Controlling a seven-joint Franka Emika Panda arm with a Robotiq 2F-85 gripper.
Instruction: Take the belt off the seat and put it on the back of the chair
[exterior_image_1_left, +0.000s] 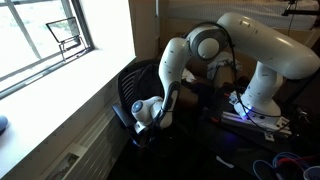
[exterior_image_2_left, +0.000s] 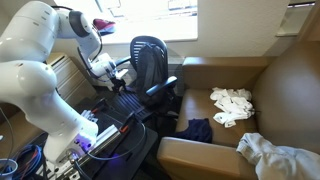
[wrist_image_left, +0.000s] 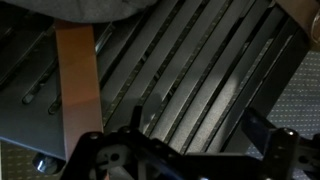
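Note:
The belt (wrist_image_left: 78, 85) is a flat tan strap. In the wrist view it lies along the left side of the black ribbed chair surface (wrist_image_left: 190, 60). My gripper (wrist_image_left: 200, 128) is open and empty, with its two dark fingers spread over the ribs to the right of the belt, not touching it. In both exterior views the gripper (exterior_image_1_left: 150, 110) (exterior_image_2_left: 120, 76) is down at the black office chair (exterior_image_1_left: 138, 85) (exterior_image_2_left: 148, 55). I cannot make out the belt in either exterior view.
A window and sill (exterior_image_1_left: 50, 45) run beside the chair. A brown couch (exterior_image_2_left: 270, 100) holds white cloths (exterior_image_2_left: 232, 105), with a dark blue cloth (exterior_image_2_left: 195, 130) in front. The robot base and cables (exterior_image_2_left: 90, 140) stand close to the chair.

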